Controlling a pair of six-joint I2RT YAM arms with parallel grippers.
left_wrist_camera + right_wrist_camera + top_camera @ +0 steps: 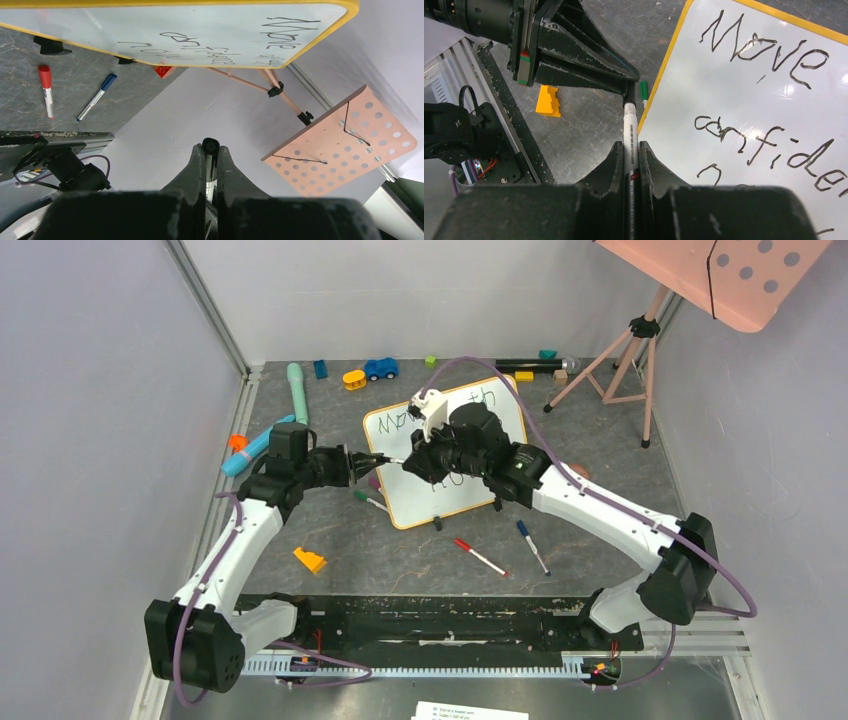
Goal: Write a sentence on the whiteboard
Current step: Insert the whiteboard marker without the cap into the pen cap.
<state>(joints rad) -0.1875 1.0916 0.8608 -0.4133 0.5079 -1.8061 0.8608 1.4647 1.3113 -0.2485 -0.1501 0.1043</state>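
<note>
Now the sentence point(751, 46) looks done; left fingers point(197, 170) and right fingers point(614, 165) both pinch the marker point(629, 137), probably pushing its cap point(632, 93) straight on.

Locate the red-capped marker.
In the top view, the red-capped marker lies on the table below the whiteboard, just left of the blue marker.

The whiteboard point(412, 495) is white with a thin orange frame and rounded corners. It lies at the middle of the table point(400, 565), its top turned slightly toward 11 o'clock and two black feet on its 6 o'clock edge. The sentence point(764, 50) is thin, wobbly dark lettering in three rows: "Move with" starts at the board's 10 o'clock corner, "confidence" sits beneath it, and "now" comes last.
</note>
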